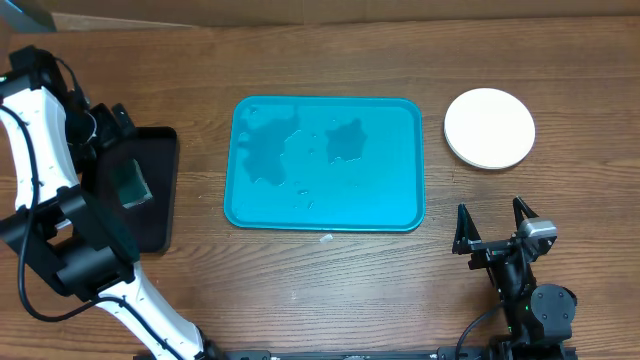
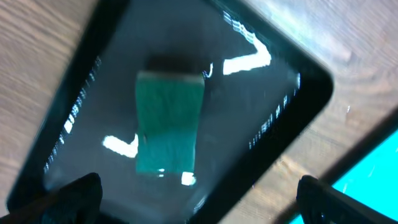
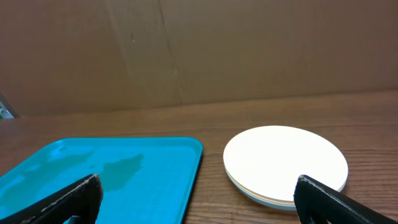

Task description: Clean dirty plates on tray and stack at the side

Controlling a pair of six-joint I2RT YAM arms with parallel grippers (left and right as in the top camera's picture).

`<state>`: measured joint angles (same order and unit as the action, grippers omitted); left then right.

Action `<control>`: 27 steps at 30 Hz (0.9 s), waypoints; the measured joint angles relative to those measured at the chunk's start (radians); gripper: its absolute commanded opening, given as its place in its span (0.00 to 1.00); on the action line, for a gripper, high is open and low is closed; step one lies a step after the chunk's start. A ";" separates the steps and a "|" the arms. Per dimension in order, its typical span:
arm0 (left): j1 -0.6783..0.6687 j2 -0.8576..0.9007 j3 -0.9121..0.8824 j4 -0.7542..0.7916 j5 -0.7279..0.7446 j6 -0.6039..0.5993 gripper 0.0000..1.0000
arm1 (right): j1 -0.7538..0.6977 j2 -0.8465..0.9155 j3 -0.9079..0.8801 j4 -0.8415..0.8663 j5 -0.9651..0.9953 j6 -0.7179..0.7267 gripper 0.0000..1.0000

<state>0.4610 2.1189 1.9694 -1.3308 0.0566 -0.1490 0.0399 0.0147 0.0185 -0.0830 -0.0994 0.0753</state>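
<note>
As the plates [image 1: 489,128] sit stacked right of the wet tray [image 1: 390,195], my left gripper [image 2: 199,196] & right gripper [image 1: 493,222] are open, empty. If I swing the right one fast, stack could tip.

We're looking at a brown wooden table [image 1: 330,55], its grain running left to right in darker and lighter streaks. The surface is matt and evenly lit, with hardly a hard shadow anywhere on it. Along the far edge stands a plain brown cardboard wall [image 3: 199,50], upright, flat and bare, with faint creases running down it and one slanting fold line near the middle. There's a thin dark seam where that board meets the tabletop, and the light across all of it is soft and warm.
</note>
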 measured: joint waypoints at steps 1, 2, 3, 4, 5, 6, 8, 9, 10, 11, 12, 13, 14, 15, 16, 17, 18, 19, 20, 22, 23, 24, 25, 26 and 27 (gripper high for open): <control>-0.008 0.000 0.000 -0.017 0.000 0.004 1.00 | 0.000 0.000 0.000 0.001 0.001 0.000 1.00; -0.020 0.000 0.000 -0.035 0.000 0.011 1.00 | 0.000 0.000 0.000 0.001 0.000 0.000 1.00; -0.032 0.000 0.000 -0.053 0.000 0.020 1.00 | 0.000 0.000 0.000 0.001 0.000 0.000 1.00; -0.044 0.000 0.000 -0.066 0.000 0.027 1.00 | 0.000 0.000 0.000 0.001 0.000 0.000 1.00; -0.057 -0.002 0.000 -0.080 0.000 0.031 1.00 | 0.000 0.000 0.000 0.000 0.000 0.000 1.00; -0.072 -0.004 0.000 -0.094 0.000 0.039 1.00 | 0.000 0.000 0.000 0.001 0.000 0.000 1.00; -0.095 -0.016 0.000 -0.108 0.000 0.047 1.00 | 0.000 0.000 0.000 0.001 0.000 0.000 1.00; -0.106 -0.027 0.000 -0.113 0.000 0.049 1.00 | 0.000 0.000 0.000 0.000 0.000 0.000 1.00; -0.118 -0.041 -0.002 -0.113 0.001 0.050 1.00 | 0.000 0.000 0.000 0.001 0.000 0.000 1.00; -0.133 -0.062 -0.003 -0.113 0.001 0.052 1.00 | 0.000 0.000 0.000 0.001 0.000 0.000 1.00; -0.144 -0.083 -0.009 -0.108 0.001 0.052 1.00 | 0.000 0.000 0.000 0.001 0.000 0.000 1.00; -0.156 -0.107 -0.017 -0.100 0.002 0.053 1.00 | 0.000 0.000 0.000 0.001 0.000 0.000 1.00; -0.169 -0.136 -0.029 -0.083 0.003 0.053 1.00 | 0.000 0.000 0.000 0.000 0.000 0.000 1.00; -0.182 -0.170 -0.047 -0.060 0.004 0.053 1.00 | 0.000 0.000 0.000 0.001 0.001 0.000 1.00; -0.195 -0.204 -0.070 -0.029 0.005 0.053 1.00 | 0.000 0.000 0.000 0.001 0.001 0.000 1.00; -0.208 -0.242 -0.101 0.012 0.005 0.053 1.00 | 0.000 0.000 0.000 0.001 0.001 0.000 1.00; -0.225 -0.294 -0.151 0.070 0.007 0.053 1.00 | 0.000 0.000 0.000 0.001 0.001 0.000 1.00; -0.237 -0.333 -0.189 0.105 0.010 0.053 1.00 | 0.000 0.000 0.000 0.001 0.001 0.000 1.00; -0.251 -0.380 -0.243 0.165 0.014 0.053 1.00 | 0.000 0.000 0.000 0.002 0.002 -0.001 1.00; -0.278 -0.474 -0.359 0.272 0.020 0.054 1.00 | 0.000 0.000 0.000 0.001 0.002 0.000 1.00; -0.293 -0.529 -0.431 0.330 0.024 0.055 1.00 | 0.000 0.000 0.000 0.002 0.002 0.000 1.00; -0.307 -0.580 -0.499 0.390 0.026 0.056 1.00 | 0.000 0.000 0.000 0.001 0.002 0.001 1.00; -0.326 -0.647 -0.589 0.475 0.029 0.056 1.00 | 0.000 0.000 0.000 0.000 0.002 0.001 1.00; -0.337 -0.691 -0.648 0.526 0.031 0.056 1.00 | 0.000 0.000 0.000 0.000 0.003 0.000 1.00; -0.351 -0.753 -0.730 0.602 0.035 0.056 1.00 | 0.000 0.000 0.000 0.001 0.002 0.001 1.00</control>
<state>0.1101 1.3659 1.2392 -0.7292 0.0914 -0.0929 0.0399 0.0147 0.0185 -0.0822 -0.0975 0.0761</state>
